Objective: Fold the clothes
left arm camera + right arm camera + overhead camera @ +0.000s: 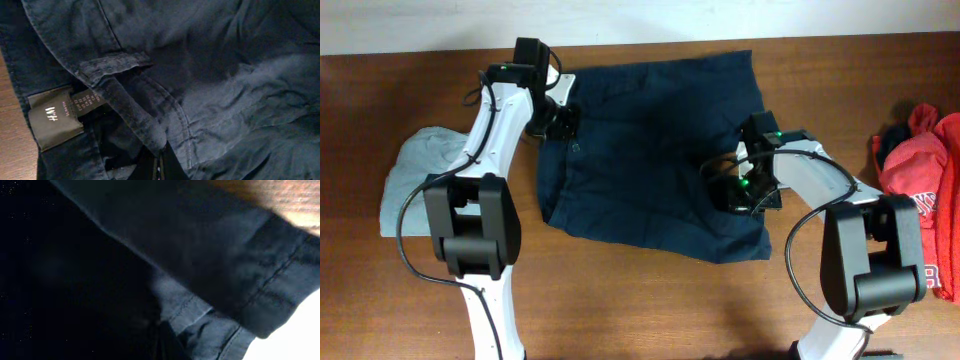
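Observation:
The clothes are chiefly large dark navy shorts (650, 150), spread flat in the middle of the table. My left gripper (563, 122) sits at their left waistband edge. In the left wrist view it (161, 162) is shut, pinching a fold of the navy shorts (210, 75) next to the grey H&M label (55, 117) and a belt loop (115, 64). My right gripper (745, 195) rests on the right side of the shorts. In the dark right wrist view it (162, 330) is shut on a stitched hem of the shorts (210, 325).
A pale grey-green garment (415, 170) lies at the left, partly under the left arm. A red garment with white lettering (925, 180) is bunched at the right edge. The brown wooden table (650, 310) shows bare in front of the shorts.

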`<action>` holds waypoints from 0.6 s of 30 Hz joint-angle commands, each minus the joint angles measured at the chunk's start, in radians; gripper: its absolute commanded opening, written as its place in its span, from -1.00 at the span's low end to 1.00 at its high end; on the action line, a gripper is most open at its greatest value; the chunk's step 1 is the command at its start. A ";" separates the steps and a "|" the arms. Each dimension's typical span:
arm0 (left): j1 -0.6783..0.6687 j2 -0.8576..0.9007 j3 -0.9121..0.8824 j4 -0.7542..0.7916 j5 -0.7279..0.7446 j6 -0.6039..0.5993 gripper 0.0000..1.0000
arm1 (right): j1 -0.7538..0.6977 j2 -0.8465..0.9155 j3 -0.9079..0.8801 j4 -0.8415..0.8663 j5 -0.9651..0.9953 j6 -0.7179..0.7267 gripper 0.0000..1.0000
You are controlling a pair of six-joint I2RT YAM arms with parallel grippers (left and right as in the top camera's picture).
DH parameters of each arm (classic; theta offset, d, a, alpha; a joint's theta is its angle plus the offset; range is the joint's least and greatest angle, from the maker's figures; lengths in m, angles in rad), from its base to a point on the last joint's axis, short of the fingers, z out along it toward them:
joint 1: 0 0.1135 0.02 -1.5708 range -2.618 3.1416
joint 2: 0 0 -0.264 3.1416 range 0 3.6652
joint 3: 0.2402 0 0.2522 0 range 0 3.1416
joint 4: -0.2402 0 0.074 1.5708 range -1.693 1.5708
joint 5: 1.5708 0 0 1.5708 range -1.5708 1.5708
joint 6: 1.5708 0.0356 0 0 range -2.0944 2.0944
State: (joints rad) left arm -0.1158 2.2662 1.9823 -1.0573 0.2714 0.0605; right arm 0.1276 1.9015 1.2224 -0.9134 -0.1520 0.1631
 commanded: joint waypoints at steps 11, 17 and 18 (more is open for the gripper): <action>-0.001 0.001 0.012 0.024 -0.053 0.024 0.01 | -0.013 0.009 -0.066 -0.004 0.154 0.082 -0.92; -0.004 0.029 0.012 0.020 -0.065 0.024 0.09 | -0.091 0.018 -0.118 0.008 0.153 0.083 -0.92; -0.004 0.041 0.012 0.020 -0.067 0.024 0.11 | -0.109 0.018 -0.121 0.003 0.153 0.087 -0.92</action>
State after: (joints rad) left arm -0.1181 2.2688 1.9823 -1.0336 0.2016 0.0719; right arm 0.0704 1.8969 1.1481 -0.9112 -0.0559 0.2302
